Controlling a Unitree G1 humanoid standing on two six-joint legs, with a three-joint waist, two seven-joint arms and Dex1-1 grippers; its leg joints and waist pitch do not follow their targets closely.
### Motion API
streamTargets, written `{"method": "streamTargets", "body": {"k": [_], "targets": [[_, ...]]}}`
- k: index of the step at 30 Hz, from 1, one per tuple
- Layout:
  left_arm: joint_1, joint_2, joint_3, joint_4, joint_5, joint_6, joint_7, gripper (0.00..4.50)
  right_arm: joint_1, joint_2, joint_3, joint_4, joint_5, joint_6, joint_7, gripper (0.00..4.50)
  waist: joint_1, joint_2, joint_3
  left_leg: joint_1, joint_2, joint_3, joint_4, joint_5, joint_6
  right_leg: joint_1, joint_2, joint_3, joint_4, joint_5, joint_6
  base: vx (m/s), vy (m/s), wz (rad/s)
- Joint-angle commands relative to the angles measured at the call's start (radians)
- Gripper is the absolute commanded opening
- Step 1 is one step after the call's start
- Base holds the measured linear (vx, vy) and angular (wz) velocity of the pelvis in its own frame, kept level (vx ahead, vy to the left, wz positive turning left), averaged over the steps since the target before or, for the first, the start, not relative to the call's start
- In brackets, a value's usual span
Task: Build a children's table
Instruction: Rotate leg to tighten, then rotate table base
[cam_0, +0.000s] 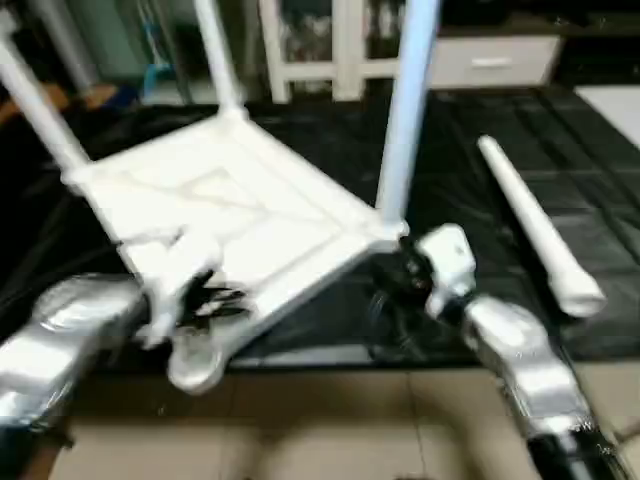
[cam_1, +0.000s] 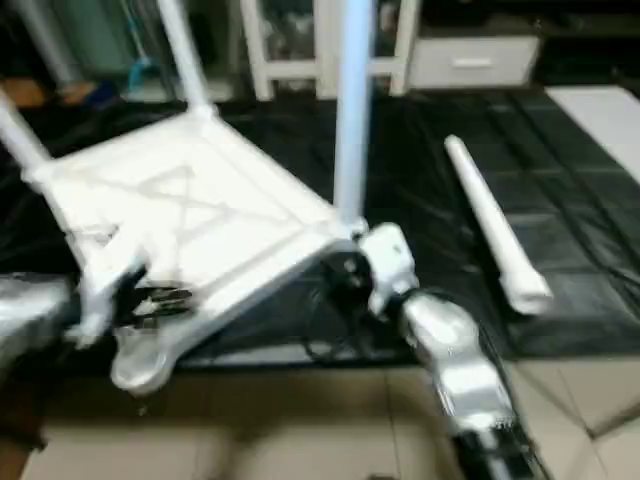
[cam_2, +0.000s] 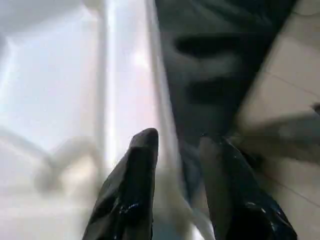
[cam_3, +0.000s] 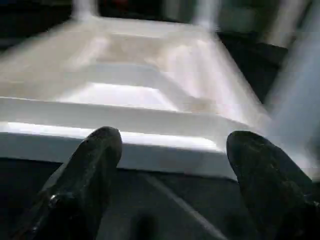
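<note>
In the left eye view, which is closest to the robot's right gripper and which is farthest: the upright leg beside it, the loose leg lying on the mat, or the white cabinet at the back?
From the right gripper:
1. Upright leg, just above it in the tabletop's near corner socket.
2. Loose leg, lying on the black mat out to its right.
3. White cabinet, far back beyond the mat.

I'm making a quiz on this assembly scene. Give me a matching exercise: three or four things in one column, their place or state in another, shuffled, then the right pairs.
Things:
1. tabletop
2. loose leg
3. left tool
4. right tool

States:
A. lying flat on the black mat, apart from the rest
B. open, facing the tabletop's side edge
C. upside down, legs standing up from its corners
D. fingers astride the tabletop's rim

Pairs: 1-C, 2-A, 3-D, 4-B
</note>
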Motion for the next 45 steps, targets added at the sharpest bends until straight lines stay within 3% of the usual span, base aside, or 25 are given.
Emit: {"method": "streamTargets", "body": {"k": [1,2,7,9,14,17,20,21,22,23,24,25,26,27,28,29,30,32,33,34,35,37,40,44,45], "targets": [[0.069,0.066,0.081,-0.105,-0.040,0.083,-0.037,1.54,0.012,-0.027,0.016,-0.059,0.055,0.042,0.088,3.66,-0.005,0.000,-0.045,0.044,0.031,-0.016,-0.102,-0.465,-0.036,0.016,0.008,0.011,-0.061,-0.380,-0.168,0.000,0.000,0.00],[0.096,0.090,0.098,-0.131,-0.055,0.111,-0.039,1.54,0.016,-0.037,0.020,-0.069,0.065,0.051,0.107,3.66,-0.003,0.002,-0.046,0.040,0.031,-0.021,-0.104,-0.462,-0.039,0.021,0.005,0.011,-0.057,-0.377,-0.162,0.000,0.000,0.00],[0.199,0.145,0.103,-0.193,-0.074,0.165,-0.030,1.54,0.043,-0.135,0.087,-0.112,0.083,0.093,0.262,3.66,0.004,-0.001,-0.027,0.055,0.026,-0.028,-0.109,-0.607,-0.069,0.001,0.006,0.013,-0.088,-0.572,-0.091,0.000,0.000,0.00],[0.198,0.101,0.020,-0.185,-0.011,0.158,0.056,1.54,0.047,-0.172,0.111,-0.135,0.093,0.135,0.315,3.66,0.001,-0.003,-0.025,0.053,0.025,-0.037,-0.112,-0.641,-0.075,0.007,0.004,0.009,-0.093,-0.629,-0.057,-0.029,-0.001,0.00],[0.202,0.056,-0.058,-0.146,0.073,0.158,0.123,1.54,0.050,-0.188,0.118,-0.152,0.097,0.148,0.324,3.66,-0.011,-0.003,-0.021,0.049,0.020,-0.048,-0.110,-0.666,-0.075,0.008,0.002,-0.002,-0.105,-0.724,-0.014,0.000,0.000,0.00],[0.194,0.041,-0.075,-0.116,0.117,0.137,0.166,1.54,0.049,-0.192,0.120,-0.160,0.102,0.156,0.325,3.66,-0.033,-0.004,-0.013,0.049,0.018,-0.065,-0.114,-0.746,-0.077,0.016,0.011,-0.024,-0.114,-0.736,-0.008,-0.052,0.002,-0.12],[0.146,-0.005,-0.080,-0.043,0.164,0.089,0.254,1.54,0.050,-0.191,0.121,-0.165,0.099,0.161,0.329,3.66,-0.040,0.010,-0.007,0.046,0.026,-0.079,-0.137,-0.817,-0.080,0.040,0.020,-0.046,-0.105,-0.668,-0.022,-0.054,0.009,-0.15],[0.117,-0.014,-0.090,-0.008,0.195,0.062,0.283,1.54,0.048,-0.189,0.121,-0.167,0.097,0.165,0.329,3.66,-0.035,0.022,0.007,0.023,0.044,-0.071,-0.192,-0.911,-0.086,0.080,0.045,-0.076,-0.055,-0.555,-0.049,-0.097,-0.004,-0.05],[0.105,-0.016,-0.095,0.007,0.210,0.049,0.293,1.54,0.047,-0.188,0.121,-0.166,0.096,0.166,0.329,3.66,-0.020,0.026,0.011,-0.011,0.059,-0.057,-0.238,-0.945,-0.085,0.116,0.057,-0.080,0.026,-0.471,-0.058,-0.097,-0.004,-0.05],[0.091,-0.019,-0.099,0.021,0.221,0.036,0.301,1.54,0.046,-0.186,0.120,-0.165,0.096,0.165,0.328,3.66,0.053,0.015,0.000,-0.063,0.077,-0.018,-0.261,-0.926,-0.067,0.155,0.044,-0.038,0.144,-0.289,-0.056,-0.124,-0.042,0.06],[0.076,-0.023,-0.101,0.034,0.229,0.022,0.308,1.54,0.045,-0.186,0.120,-0.163,0.095,0.164,0.327,3.66,0.049,-0.046,-0.019,0.059,0.028,-0.001,-0.132,-0.644,-0.065,0.033,0.013,0.042,0.025,-0.713,0.022,-0.020,-0.142,0.18],[0.059,-0.031,-0.103,0.049,0.236,0.007,0.316,1.54,0.044,-0.185,0.119,-0.161,0.094,0.161,0.324,3.66,0.042,-0.054,-0.004,0.148,-0.014,-0.026,0.061,-0.439,-0.060,-0.097,-0.069,0.056,-0.157,-1.078,0.016,-0.020,-0.142,0.18],[0.026,-0.048,-0.109,0.077,0.252,-0.014,0.337,1.54,0.042,-0.183,0.119,-0.155,0.090,0.156,0.317,3.66,0.036,-0.043,-0.007,0.033,-0.040,-0.113,0.090,-0.066,0.002,0.005,-0.104,0.134,-0.146,-1.160,-0.027,0.024,-0.130,-0.03],[0.013,-0.055,-0.112,0.088,0.261,-0.021,0.345,1.54,0.041,-0.182,0.119,-0.153,0.089,0.154,0.314,3.66,0.060,-0.029,-0.018,0.024,-0.003,-0.111,0.008,-0.132,-0.031,0.026,-0.060,0.088,-0.090,-0.972,-0.043,0.000,0.000,0.00],[0.013,-0.055,-0.112,0.088,0.261,-0.021,0.345,1.54,0.041,-0.182,0.119,-0.153,0.089,0.154,0.314,3.66,0.060,-0.029,-0.018,0.024,-0.003,-0.111,0.008,-0.132,-0.031,0.026,-0.060,0.088,-0.090,-0.972,-0.043,0.000,0.000,0.00],[-0.019,-0.072,-0.124,0.116,0.284,-0.043,0.366,1.54,0.042,-0.182,0.121,-0.154,0.090,0.153,0.311,3.66,0.054,-0.025,-0.042,0.058,0.012,-0.081,-0.052,-0.248,-0.051,0.016,0.036,0.046,-0.026,-0.402,-0.144,-0.041,-0.027,0.22],[-0.041,-0.082,-0.134,0.138,0.301,-0.059,0.378,1.54,0.044,-0.183,0.122,-0.157,0.090,0.152,0.309,3.66,0.059,0.000,-0.039,0.065,0.023,-0.071,-0.069,-0.323,-0.046,0.013,0.034,0.043,-0.027,-0.294,-0.197,-0.107,-0.032,0.32],[-0.082,-0.103,-0.140,0.171,0.309,-0.089,0.392,1.54,0.049,-0.184,0.121,-0.161,0.091,0.152,0.308,3.66,0.048,0.001,-0.022,0.060,0.023,-0.067,-0.081,-0.459,-0.057,0.016,0.034,0.042,-0.042,-0.406,-0.195,-0.102,-0.011,0.24],[-0.096,-0.110,-0.141,0.182,0.311,-0.098,0.396,1.54,0.050,-0.184,0.121,-0.162,0.091,0.152,0.308,3.66,0.041,-0.002,-0.009,0.078,0.012,-0.071,-0.079,-0.608,-0.080,0.002,0.024,0.036,-0.075,-0.656,-0.118,-0.081,0.040,0.02],[-0.106,-0.114,-0.141,0.190,0.314,-0.108,0.401,1.54,0.051,-0.184,0.120,-0.160,0.089,0.150,0.307,3.66,0.041,-0.002,-0.009,0.078,0.012,-0.071,-0.079,-0.608,-0.080,0.002,0.024,0.036,-0.075,-0.656,-0.118,-0.081,0.040,0.02],[-0.148,-0.139,-0.127,0.224,0.322,-0.143,0.440,1.54,0.052,-0.181,0.115,-0.153,0.082,0.144,0.297,3.66,0.037,0.013,-0.011,0.072,0.010,-0.084,-0.086,-0.629,-0.080,0.011,0.016,0.029,-0.087,-0.729,-0.060,-0.066,0.045,-0.06],[-0.166,-0.157,-0.098,0.215,0.300,-0.127,0.451,1.54,0.053,-0.183,0.113,-0.155,0.084,0.144,0.296,3.66,0.032,0.006,-0.019,0.068,0.011,-0.088,-0.095,-0.622,-0.074,0.027,0.016,0.020,-0.092,-0.670,-0.052,-0.060,0.043,-0.09],[-0.159,-0.144,-0.098,0.190,0.297,-0.106,0.428,1.54,0.054,-0.187,0.109,-0.159,0.088,0.146,0.297,3.66,0.020,0.006,-0.019,0.049,0.019,-0.090,-0.113,-0.588,-0.061,0.043,0.010,0.019,-0.086,-0.556,-0.097,0.000,0.000,0.00],[-0.141,-0.132,-0.118,0.222,0.320,-0.135,0.400,1.54,0.051,-0.181,0.107,-0.148,0.086,0.137,0.289,3.66,-0.008,0.005,-0.003,0.057,0.016,-0.093,-0.122,-0.722,-0.057,0.043,0.012,-0.027,-0.108,-0.673,-0.046,-0.052,0.045,-0.13],[-0.146,-0.143,-0.118,0.235,0.321,-0.138,0.408,1.54,0.047,-0.178,0.109,-0.146,0.083,0.135,0.287,3.66,-0.022,0.016,0.007,0.042,0.029,-0.098,-0.156,-0.818,-0.055,0.075,0.028,-0.074,-0.097,-0.645,-0.021,-0.054,0.017,-0.15]]}}
